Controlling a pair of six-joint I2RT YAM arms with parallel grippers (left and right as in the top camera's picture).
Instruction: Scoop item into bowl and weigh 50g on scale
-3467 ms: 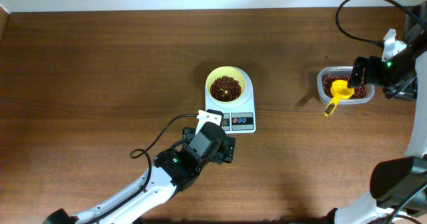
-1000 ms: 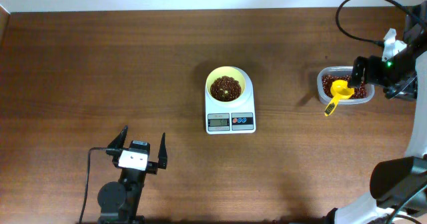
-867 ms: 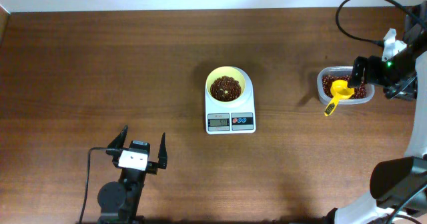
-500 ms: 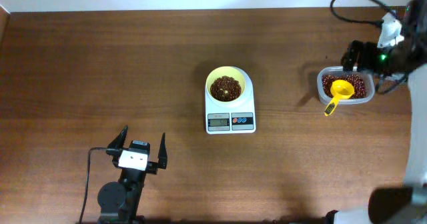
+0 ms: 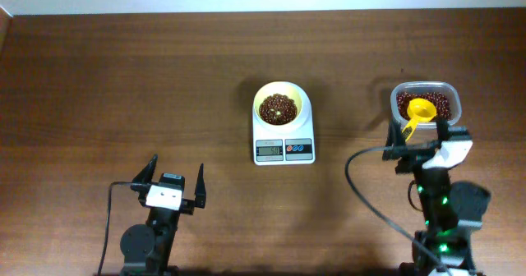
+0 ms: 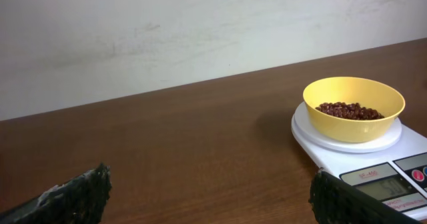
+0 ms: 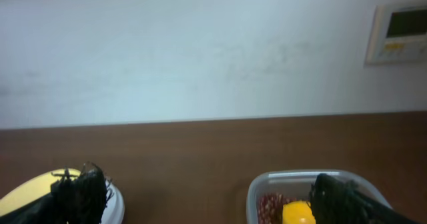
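Observation:
The pale yellow bowl point(image 5: 279, 103) stands on the white scale point(image 5: 283, 140) at mid-table and holds a heap of red-brown beans point(image 5: 278, 108). In the left wrist view the bowl point(image 6: 353, 117), its beans point(image 6: 350, 109) and the scale point(image 6: 320, 141) show at right. My left gripper point(image 5: 174, 171) point(image 6: 207, 197) is open and empty at the front left, well away from the scale. My right gripper point(image 5: 422, 141) point(image 7: 207, 197) is open and empty just in front of the clear tub point(image 5: 425, 91) point(image 7: 267, 187).
The tub holds more beans point(image 5: 436, 103) and the yellow scoop point(image 5: 417, 114) point(image 7: 298, 213), whose handle hangs over the tub's front rim. A black cable point(image 5: 362, 186) loops from the right arm. A pale wall stands behind the table.
My right arm has left the far right side of the tub and now sits at the near edge, in front of the tub. The left arm drew back from the scale earlier and now holds still.

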